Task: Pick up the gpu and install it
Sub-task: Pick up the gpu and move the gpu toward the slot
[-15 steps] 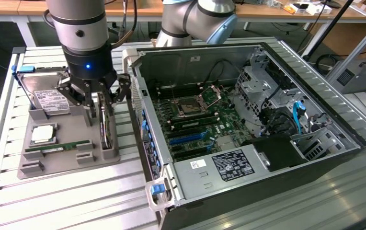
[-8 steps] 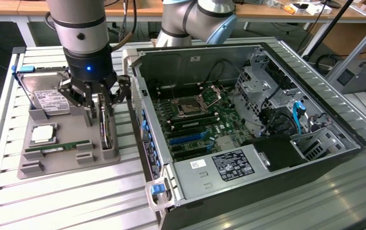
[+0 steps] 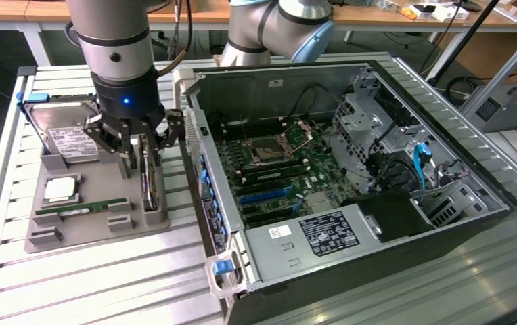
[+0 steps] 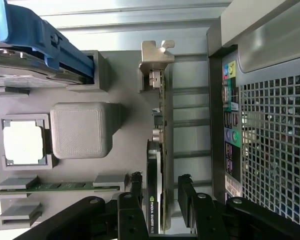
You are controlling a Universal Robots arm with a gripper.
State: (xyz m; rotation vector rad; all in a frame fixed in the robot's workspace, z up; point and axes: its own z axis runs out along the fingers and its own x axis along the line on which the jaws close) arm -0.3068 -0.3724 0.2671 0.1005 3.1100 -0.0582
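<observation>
The gpu [image 4: 154,165] stands on its long edge in a slot of the grey holder tray [image 4: 125,80], its silver bracket [image 4: 157,55] at one end. In the exterior view the gpu [image 3: 153,193] is the dark card under the arm, just outside the computer case's rear panel. My gripper [image 4: 160,177] is open and straddles the card, one black finger [image 4: 135,181] on each side with a small gap to the card. From the exterior camera, the gripper [image 3: 141,159] hangs straight down over the tray.
The tray [image 3: 96,227] also holds a hard drive [image 3: 64,135], a CPU [image 3: 61,189] and a green RAM stick [image 3: 82,208]. The open computer case [image 3: 349,74] lies close on the exterior view's right, its motherboard and blue slots [image 3: 268,196] exposed.
</observation>
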